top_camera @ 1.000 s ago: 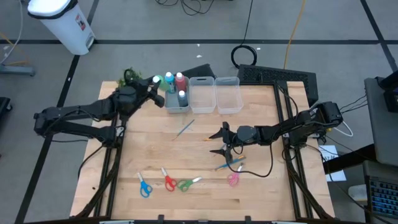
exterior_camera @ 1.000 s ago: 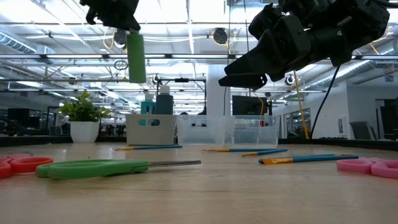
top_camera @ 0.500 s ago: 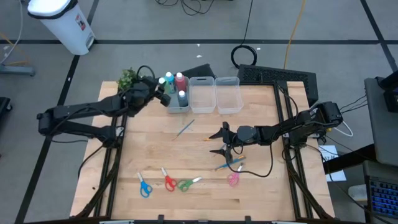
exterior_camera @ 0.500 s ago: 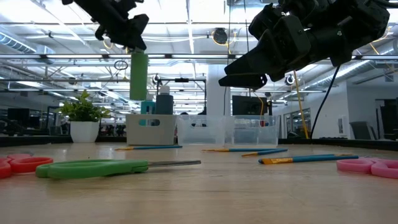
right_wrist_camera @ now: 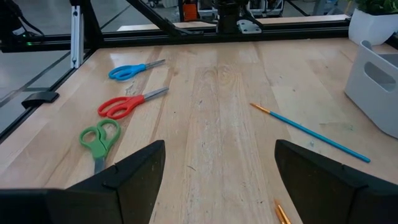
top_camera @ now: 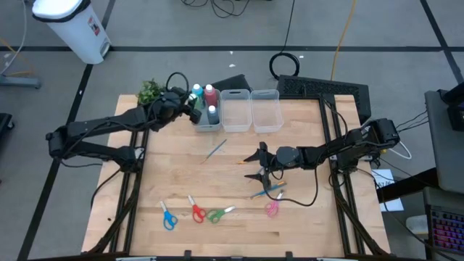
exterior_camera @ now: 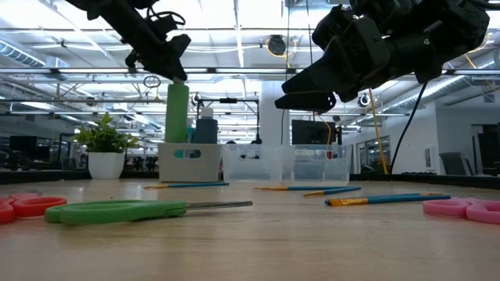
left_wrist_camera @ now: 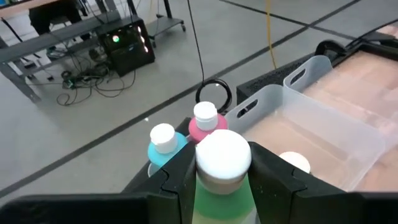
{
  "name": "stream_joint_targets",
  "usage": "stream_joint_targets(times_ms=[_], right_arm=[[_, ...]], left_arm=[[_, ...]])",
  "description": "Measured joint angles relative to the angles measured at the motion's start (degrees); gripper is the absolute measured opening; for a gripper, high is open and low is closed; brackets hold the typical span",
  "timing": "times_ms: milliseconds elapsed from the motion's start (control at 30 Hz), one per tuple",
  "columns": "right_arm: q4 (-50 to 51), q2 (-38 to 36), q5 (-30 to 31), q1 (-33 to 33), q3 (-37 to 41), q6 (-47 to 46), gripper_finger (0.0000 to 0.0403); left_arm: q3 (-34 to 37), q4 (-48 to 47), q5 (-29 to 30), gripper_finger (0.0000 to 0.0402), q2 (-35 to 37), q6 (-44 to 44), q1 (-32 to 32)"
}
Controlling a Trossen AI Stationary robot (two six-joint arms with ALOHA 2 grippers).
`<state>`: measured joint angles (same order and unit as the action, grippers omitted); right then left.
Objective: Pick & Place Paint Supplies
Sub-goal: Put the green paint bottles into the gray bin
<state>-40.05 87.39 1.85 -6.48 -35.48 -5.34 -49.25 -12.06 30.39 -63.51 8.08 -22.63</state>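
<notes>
— Three bottles are sitting in your bin (top_camera: 206,119). Where's the green bottle (exterior_camera: 176,112)?
— Your left gripper (left_wrist_camera: 219,177) is pinching it above that bin; lower, release. Your right gripper (top_camera: 258,164) is hovering spread mid-bench.

The left gripper (top_camera: 190,106) swings right with the green paint bottle (exterior_camera: 176,112) clamped between its fingers, lowering over the left bin (top_camera: 206,119). In the low view the bottle drops lower, now just above the bin's rim.
</notes>
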Motion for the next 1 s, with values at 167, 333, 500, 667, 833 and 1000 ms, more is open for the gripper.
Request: stream_joint_targets(times_ms=[167,333,500,667,833,1000], right_arm=[[0.0,0.0,-0.1,0.0,0.0,0.0,0.0293],[0.0,0.0,-0.1,0.0,0.0,0.0,0.0293],[0.0,0.0,-0.1,0.0,0.0,0.0,0.0293],[0.0,0.0,-0.1,0.0,0.0,0.0,0.0293],[0.0,0.0,-0.1,0.0,0.0,0.0,0.0293],[0.0,0.0,-0.1,0.0,0.0,0.0,0.0293]], left_arm=[[0.0,0.0,-2.5,0.0122,0.1,1.1,0.0],[0.0,-0.3,-2.5,0.0122,0.1,1.3,0.0],[0.0,-0.8,-3.6,0.0122,-0.7,2.2,0.0],[0.1,-1.7,-3.5,0.0122,-0.7,2.6,-0.3],[2.4,0.8,-4.9,0.0122,-0.7,3.6,-0.9],[6.1,3.6,-5.1,0.0122,-0.7,4.4,-2.6]])
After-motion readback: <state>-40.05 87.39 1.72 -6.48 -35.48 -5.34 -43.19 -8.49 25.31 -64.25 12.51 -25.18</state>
